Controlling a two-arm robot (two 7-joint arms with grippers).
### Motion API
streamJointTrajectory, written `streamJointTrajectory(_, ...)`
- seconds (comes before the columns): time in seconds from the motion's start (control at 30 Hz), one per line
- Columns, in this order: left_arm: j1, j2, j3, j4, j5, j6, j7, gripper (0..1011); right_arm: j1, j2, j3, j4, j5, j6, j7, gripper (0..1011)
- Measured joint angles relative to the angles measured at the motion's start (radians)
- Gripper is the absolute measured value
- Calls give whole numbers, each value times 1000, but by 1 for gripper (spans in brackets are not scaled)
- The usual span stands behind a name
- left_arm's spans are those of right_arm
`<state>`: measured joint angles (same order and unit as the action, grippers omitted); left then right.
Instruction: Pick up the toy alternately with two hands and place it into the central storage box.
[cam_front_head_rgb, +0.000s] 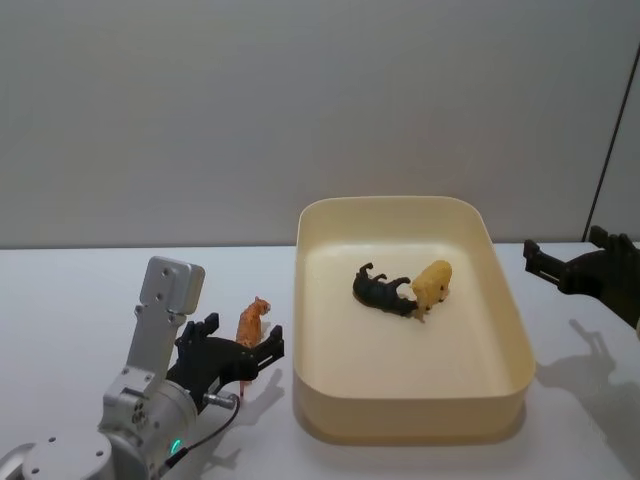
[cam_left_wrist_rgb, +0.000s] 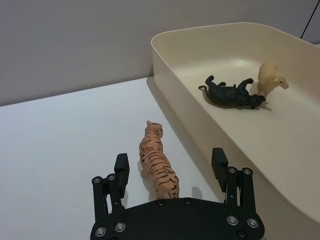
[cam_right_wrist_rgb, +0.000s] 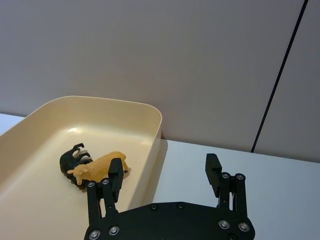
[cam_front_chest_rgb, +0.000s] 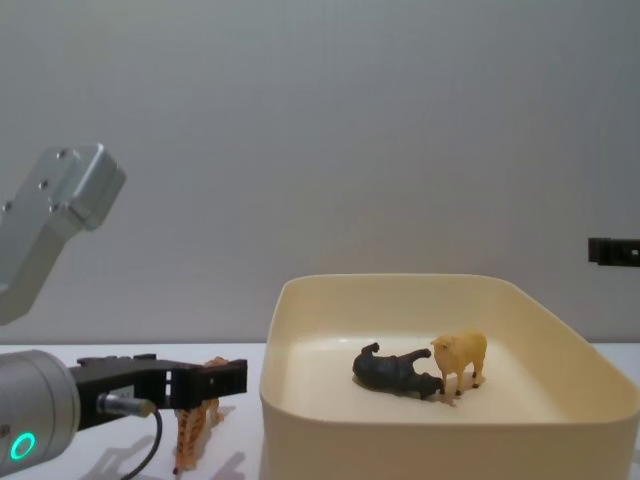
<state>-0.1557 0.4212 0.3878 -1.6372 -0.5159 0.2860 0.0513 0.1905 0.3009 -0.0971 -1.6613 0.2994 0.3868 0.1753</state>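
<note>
An orange striped tiger toy (cam_front_head_rgb: 252, 322) (cam_left_wrist_rgb: 157, 162) (cam_front_chest_rgb: 197, 420) stands on the white table just left of the central storage box (cam_front_head_rgb: 400, 415) (cam_left_wrist_rgb: 190, 115) (cam_front_chest_rgb: 400, 445), a cream-yellow tub. My left gripper (cam_front_head_rgb: 240, 345) (cam_left_wrist_rgb: 170, 159) is open low over the table, its fingers on either side of the tiger's hindquarters and apart from it. My right gripper (cam_front_head_rgb: 562, 247) (cam_right_wrist_rgb: 165, 165) hangs open and empty above the table, right of the box (cam_right_wrist_rgb: 156, 125).
Inside the box a black animal figure (cam_front_head_rgb: 382, 290) (cam_left_wrist_rgb: 230, 93) (cam_front_chest_rgb: 395, 372) lies on its side, touching a yellow sheep-like figure (cam_front_head_rgb: 432, 283) (cam_left_wrist_rgb: 270, 79) (cam_front_chest_rgb: 460, 355) that stands upright. A grey wall runs behind the table.
</note>
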Motion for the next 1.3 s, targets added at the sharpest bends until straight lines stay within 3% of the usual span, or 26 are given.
streamJointTrajectory(0.37, -49, -21, -12, 87, 8, 21, -59, 1001, -1, 1, 0, 0, 0, 0, 0, 1001)
streamJointTrajectory(0.77, -78, -35, -18, 136, 17, 32, -88, 996, -1, 1, 0, 0, 0, 0, 0, 1001)
streamJointTrajectory(0.9, -82, -36, -18, 143, 18, 34, -92, 930, -1, 1, 0, 0, 0, 0, 0, 1001)
streamJointTrajectory(0.97, -84, -37, -19, 147, 19, 35, -94, 834, -1, 1, 0, 0, 0, 0, 0, 1001)
streamJointTrajectory(1.3, -90, -40, -20, 157, 21, 37, -100, 565, -1, 1, 0, 0, 0, 0, 0, 1001)
